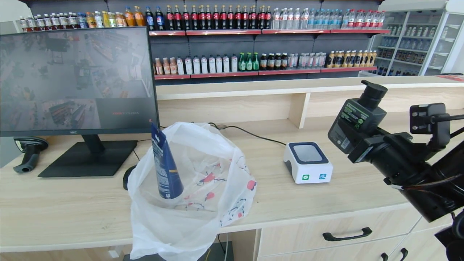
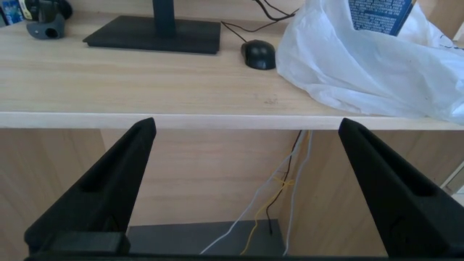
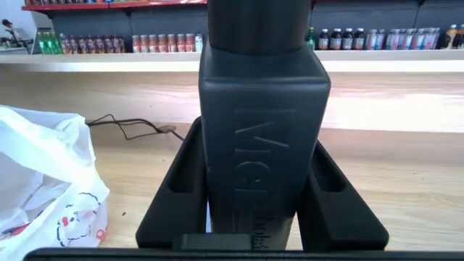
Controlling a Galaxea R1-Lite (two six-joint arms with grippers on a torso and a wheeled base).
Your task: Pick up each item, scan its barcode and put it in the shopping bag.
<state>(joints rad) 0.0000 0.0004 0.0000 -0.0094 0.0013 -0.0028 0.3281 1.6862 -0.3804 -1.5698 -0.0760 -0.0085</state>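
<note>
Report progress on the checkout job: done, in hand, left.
Done: a blue tube stands in the shopping bag. In hand: the right gripper holds a dark grey bottle, raised right of the barcode scanner. Left: scan that bottle, then bag it.

Left gripper (image 2: pixel 246 127) below counter edge (image 2: pixel 145 119), jaws spread, shopping bag (image 2: pixel 370 69) beside mouse (image 2: pixel 259 54), monitor base (image 2: pixel 154 34)

The counter (image 1: pixel 326 195) was pale wood grain, smooth and matt. The shopping bag (image 1: pixel 224 188) was thin, crinkled, translucent white plastic. The blue tube (image 1: pixel 166 170) looked glossy, the black bottle (image 1: pixel 357 119) was matt plastic, and the barcode scanner (image 1: pixel 308 168) was smooth white plastic.
</note>
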